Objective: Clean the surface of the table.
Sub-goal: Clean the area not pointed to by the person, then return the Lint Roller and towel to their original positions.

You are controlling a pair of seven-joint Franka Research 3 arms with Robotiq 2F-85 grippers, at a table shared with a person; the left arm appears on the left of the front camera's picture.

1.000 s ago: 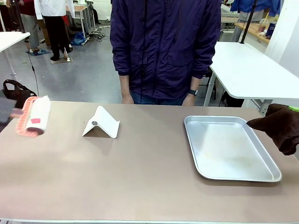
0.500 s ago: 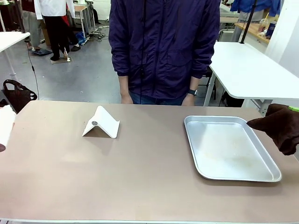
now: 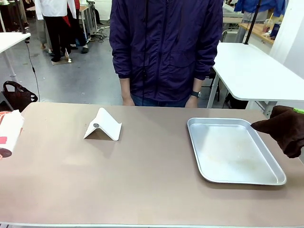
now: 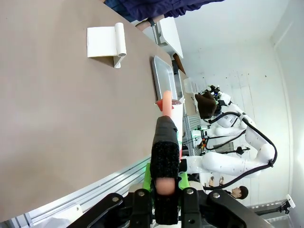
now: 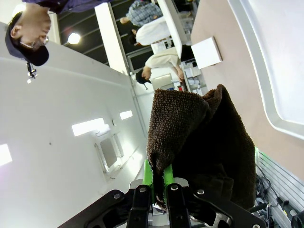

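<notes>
The taupe table (image 3: 142, 185) spans the front view. At its left edge a lint roller (image 3: 7, 135), white with an orange-red frame, hangs well above the top. In the left wrist view my left gripper (image 4: 166, 202) is shut on the roller's black-and-pink handle (image 4: 165, 152), beside the table (image 4: 57, 95). At the right edge a dark brown cloth (image 3: 285, 129) hangs beside the tray. My right gripper (image 5: 159, 190) is shut on that cloth (image 5: 199, 137), and the cloth hides all but a bit of its green fingers in the front view.
A white folded stand (image 3: 103, 124) sits left of the middle. A shallow silver tray (image 3: 235, 152) lies at the right. A person in a dark purple jacket (image 3: 166, 47) stands at the far edge, hands down. A white side table (image 3: 256, 71) stands behind right.
The lint roller swung left and down, nearly leaving the picture, then came back in lower at the left edge. The brown cloth has stayed in place.
</notes>
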